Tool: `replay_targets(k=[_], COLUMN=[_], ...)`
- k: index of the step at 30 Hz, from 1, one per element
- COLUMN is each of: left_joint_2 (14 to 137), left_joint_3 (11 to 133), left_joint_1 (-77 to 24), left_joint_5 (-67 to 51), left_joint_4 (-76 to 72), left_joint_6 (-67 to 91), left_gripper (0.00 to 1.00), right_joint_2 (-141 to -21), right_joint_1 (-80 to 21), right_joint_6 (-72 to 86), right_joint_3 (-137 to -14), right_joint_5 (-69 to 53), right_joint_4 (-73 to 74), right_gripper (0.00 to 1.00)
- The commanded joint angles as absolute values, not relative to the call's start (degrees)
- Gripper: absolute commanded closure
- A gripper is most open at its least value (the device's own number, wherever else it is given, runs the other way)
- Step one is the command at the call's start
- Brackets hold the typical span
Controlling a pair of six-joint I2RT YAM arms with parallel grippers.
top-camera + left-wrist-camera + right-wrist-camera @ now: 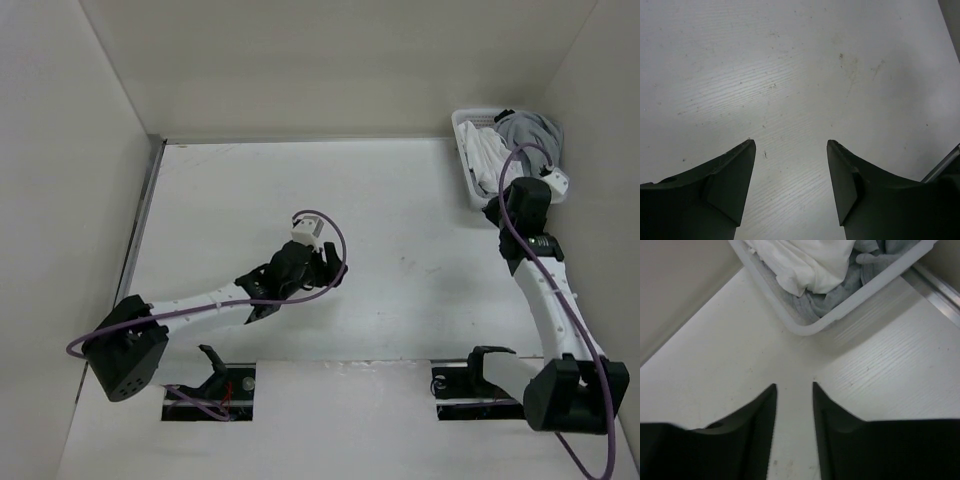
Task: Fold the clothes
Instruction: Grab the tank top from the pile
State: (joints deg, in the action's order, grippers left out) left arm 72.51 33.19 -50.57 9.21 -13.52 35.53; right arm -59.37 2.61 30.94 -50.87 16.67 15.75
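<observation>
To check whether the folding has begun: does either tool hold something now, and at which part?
Nothing is held. Both are open: the left tool over the table, the right tool before the basket with the white garment inside.

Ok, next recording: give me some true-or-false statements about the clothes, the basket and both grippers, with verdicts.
1. The white garment lies spread flat on the table. False: it is bunched inside the white plastic basket.
2. Grey garments share the basket with it. True.
3. The left gripper holds fabric. False: it is open and empty over bare table.
4. The right gripper is open, empty and short of the basket. True.
5. The basket sits at the table's near left corner. False: it is at the far right corner, by the walls.
</observation>
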Motion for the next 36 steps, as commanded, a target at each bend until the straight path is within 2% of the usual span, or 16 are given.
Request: replay_targets(k=[1,3,4,6,7,9,12,14,21,26,29,31,34,36], left_joint_2=[71.81,71.28,71.02,70.58,70.4,70.31,70.66,71.01,71.54,72.24,73.3,73.91,74.18,74.18], left_joint_3=[32.88,31.56,30.86,29.54,29.01,28.13,27.25,26.81,25.84,25.4,25.84,26.1,26.19,26.19], left_joint_1=[-49.44,-49.26,-49.17,-49.09,-49.0,-48.3,-46.89,-46.45,-45.39,-45.31,-45.31,-45.39,-45.48,-45.31], left_joint_5=[7.91,7.91,7.91,8.0,8.17,8.44,8.0,7.91,7.91,7.38,7.38,7.38,7.38,7.38], left_joint_4=[-19.76,-22.22,-23.37,-25.22,-25.83,-26.8,-27.94,-28.74,-31.99,-33.48,-33.49,-33.49,-33.49,-33.49], left_joint_6=[35.42,34.81,34.54,33.93,33.75,33.58,33.92,34.01,34.45,34.45,34.45,34.54,34.54,34.54], left_gripper=[0.42,0.42,0.43,0.45,0.46,0.51,0.51,0.51,0.47,0.47,0.47,0.47,0.47,0.47], right_joint_2=[-64.23,-68.18,-70.38,-74.77,-76.97,-81.45,-87.87,-92.35,-105.72,-110.38,-111.18,-111.71,-111.8,-110.92], right_joint_1=[6.54,8.56,9.27,10.15,10.41,11.2,12.08,12.35,12.35,12.35,12.26,12.09,12.09,11.91], right_joint_6=[31.98,33.92,34.27,34.37,34.19,33.93,33.93,33.75,34.54,35.59,35.86,35.86,36.12,35.95], right_joint_3=[-54.31,-56.24,-57.47,-60.37,-61.95,-64.94,-69.15,-72.23,-81.38,-83.49,-83.58,-83.93,-84.64,-84.46], right_joint_5=[11.7,9.85,9.06,8.26,8.26,8.35,7.91,7.56,5.89,4.31,3.08,2.38,1.85,1.58], right_joint_4=[6.78,5.54,4.67,3.35,2.82,2.03,0.79,0.53,1.49,0.88,0.44,0.09,-0.17,-1.84], right_gripper=[0.75,0.95,0.98,0.98,0.95,0.82,0.6,0.51,0.48,0.48,0.52,0.64,0.88,0.97])
